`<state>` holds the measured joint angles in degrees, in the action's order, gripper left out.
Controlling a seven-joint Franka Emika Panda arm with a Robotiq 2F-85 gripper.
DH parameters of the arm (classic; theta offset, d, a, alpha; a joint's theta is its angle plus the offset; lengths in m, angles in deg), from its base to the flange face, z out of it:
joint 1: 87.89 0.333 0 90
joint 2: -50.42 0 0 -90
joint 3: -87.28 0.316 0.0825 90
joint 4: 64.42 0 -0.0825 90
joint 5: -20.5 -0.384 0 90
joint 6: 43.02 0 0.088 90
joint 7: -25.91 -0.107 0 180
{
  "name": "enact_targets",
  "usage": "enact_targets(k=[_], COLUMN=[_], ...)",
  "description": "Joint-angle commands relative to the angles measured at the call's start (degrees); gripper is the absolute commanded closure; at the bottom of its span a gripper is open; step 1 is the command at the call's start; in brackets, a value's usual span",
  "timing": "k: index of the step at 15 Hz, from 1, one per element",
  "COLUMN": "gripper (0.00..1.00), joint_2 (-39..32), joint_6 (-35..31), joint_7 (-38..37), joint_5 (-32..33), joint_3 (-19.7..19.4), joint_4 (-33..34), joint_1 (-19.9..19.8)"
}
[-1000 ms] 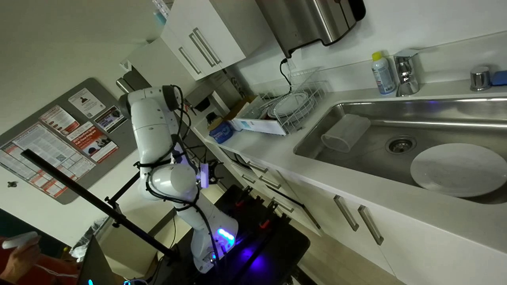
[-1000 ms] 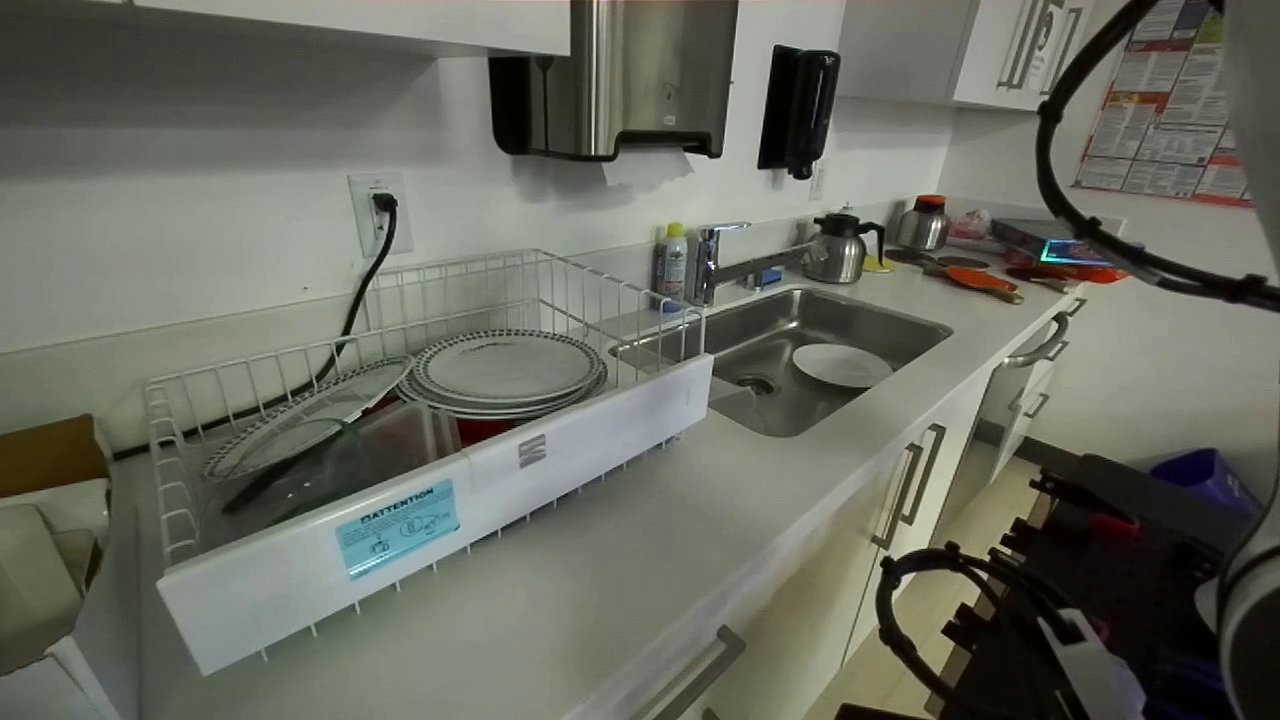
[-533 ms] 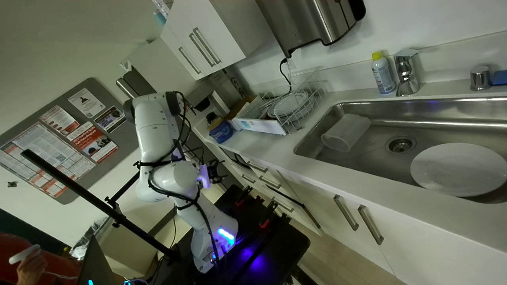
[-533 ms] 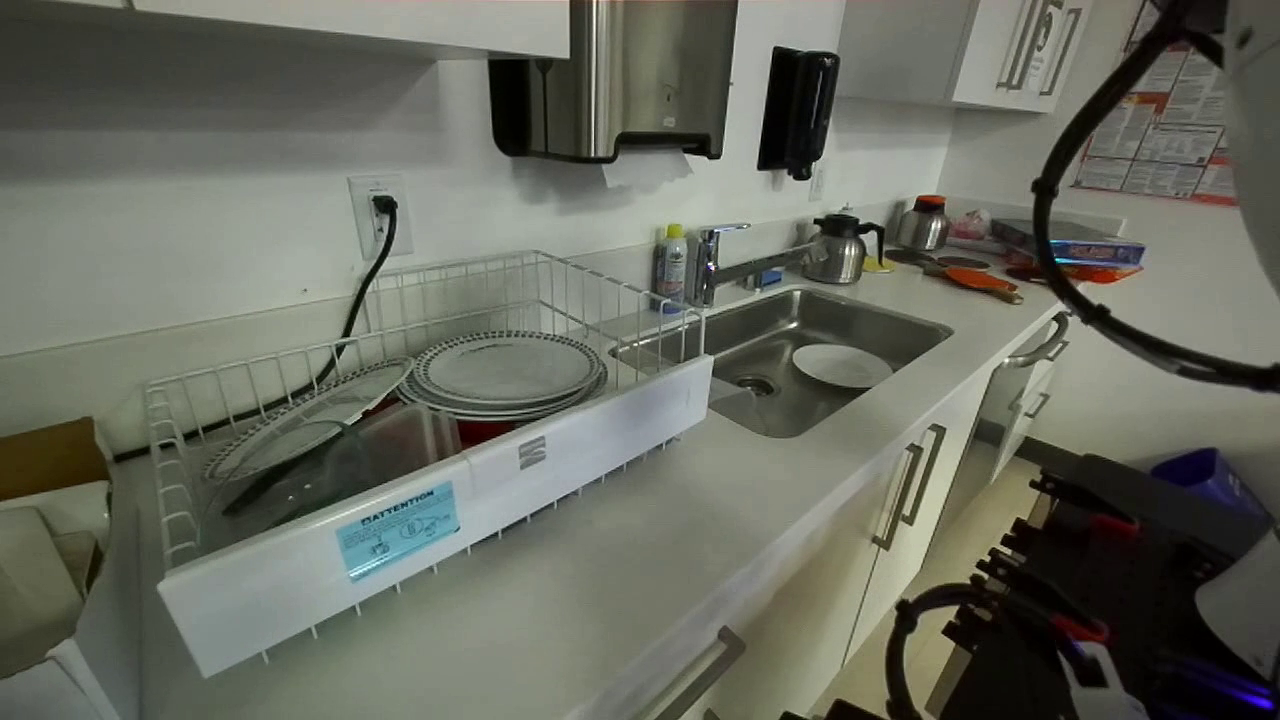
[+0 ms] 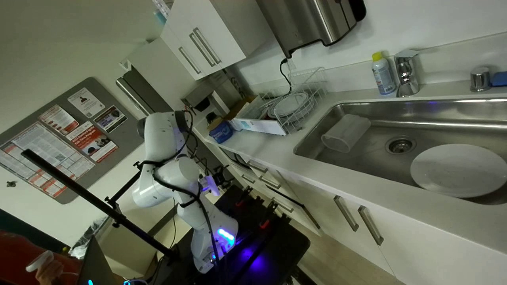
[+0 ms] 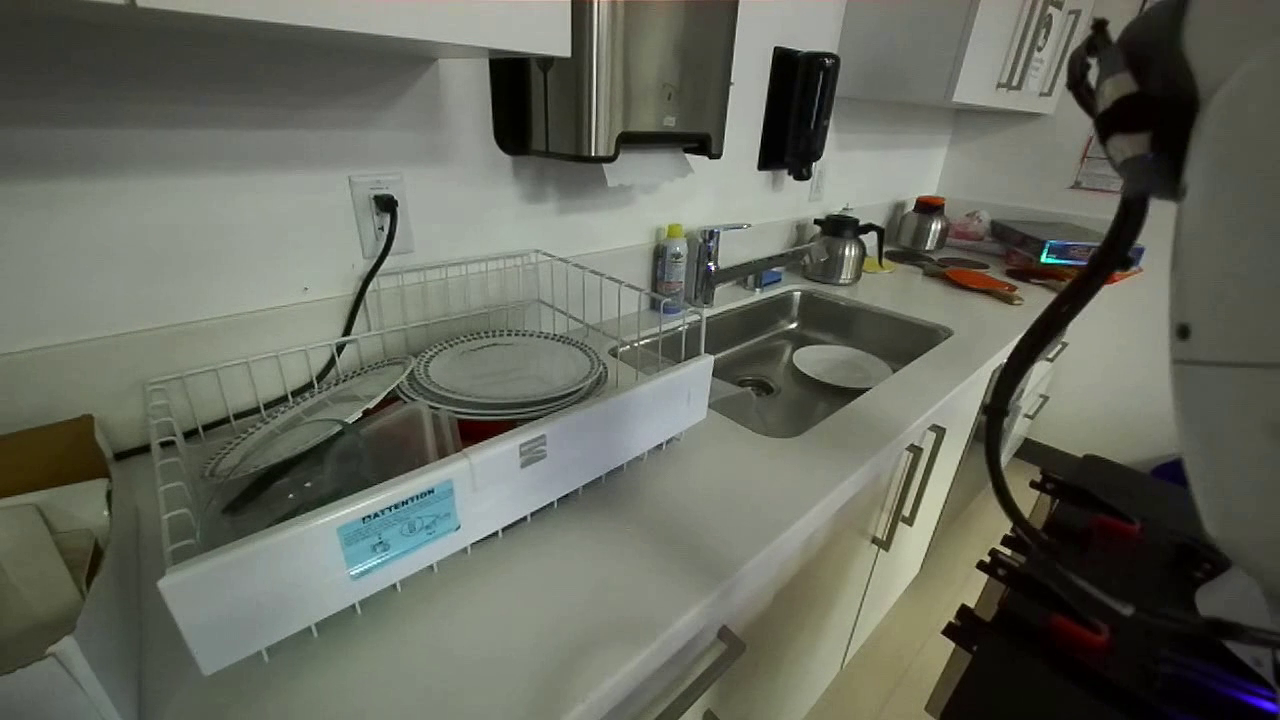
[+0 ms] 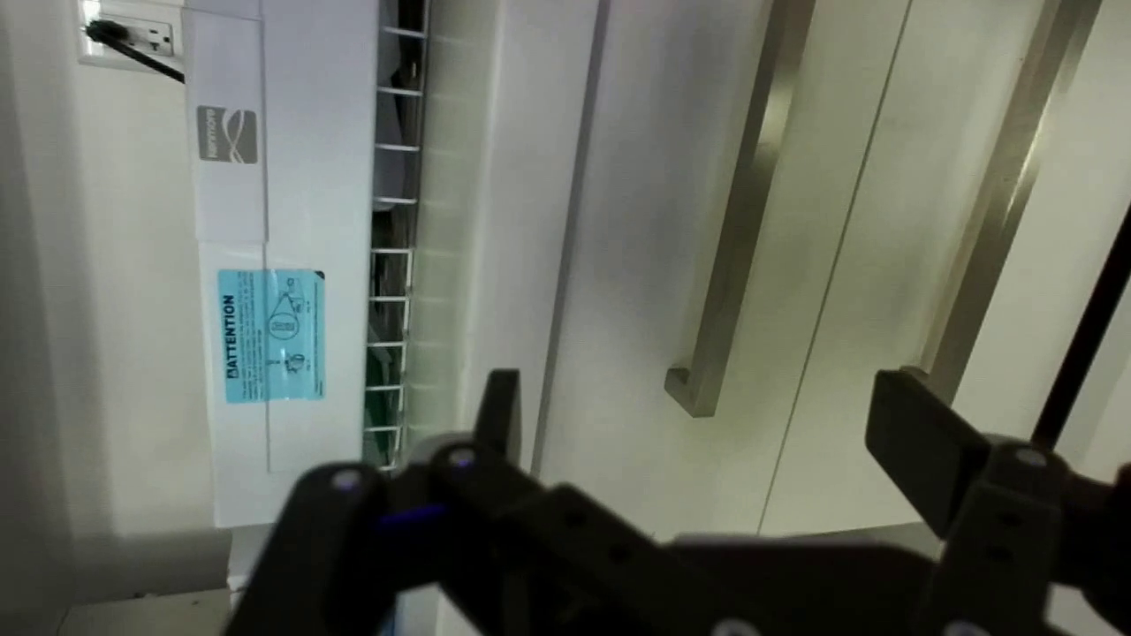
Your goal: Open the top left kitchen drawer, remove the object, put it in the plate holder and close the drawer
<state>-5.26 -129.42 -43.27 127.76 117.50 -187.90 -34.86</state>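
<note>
1. The hand (image 7: 707, 424) is spread wide in the wrist view, with nothing gripped.
2. The top drawer (image 7: 658, 274) is seen shut, ahead of the hand.
3. The wire rack (image 6: 590, 432) is set on the counter (image 6: 580, 580), higher than the hand.
4. Its stacked plates (image 6: 508, 370) are shown in both exterior views, while chiefly its white front (image 7: 320, 185) is shown in the wrist view.

The sink (image 5: 416, 111) has a white plate (image 5: 459, 170) and a see-through plastic tub (image 5: 345, 133) just lying in it. Yellow-capped bottle (image 5: 383, 75) and faucet (image 5: 406, 75) are right behind it, black-lidded steel carafe (image 6: 838, 252) by one back corner, black dispenser (image 6: 798, 112) mounted way above sink level.
</note>
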Motion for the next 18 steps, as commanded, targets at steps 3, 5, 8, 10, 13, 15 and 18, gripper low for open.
enact_targets(k=[3, 5, 8, 10, 13, 15, 18], gripper=[0.0, 0.0, 0.0, 0.0, 0.0, 0.0, 0.0], joint_2=[-8.4, -6.9, -7.2, -7.8, -10.9, -13.6, -17.6], joint_6=[2.5, 1.4, 1.3, 2.1, 4.6, 6.5, 9.2], joint_7=[-5.6, -3.7, -3.7, -3.5, -1.6, -0.7, -0.5], joint_5=[4.0, 3.1, 3.0, 2.4, 2.2, 2.2, 2.0], joint_3=[-4.9, -4.0, -3.8, -3.9, -5.4, -6.5, -7.8], joint_4=[9.5, 7.3, 7.4, 8.4, 13.6, 17.1, 22.3], joint_1=[3.2, 2.1, 2.1, 2.4, 4.6, 5.8, 7.4])
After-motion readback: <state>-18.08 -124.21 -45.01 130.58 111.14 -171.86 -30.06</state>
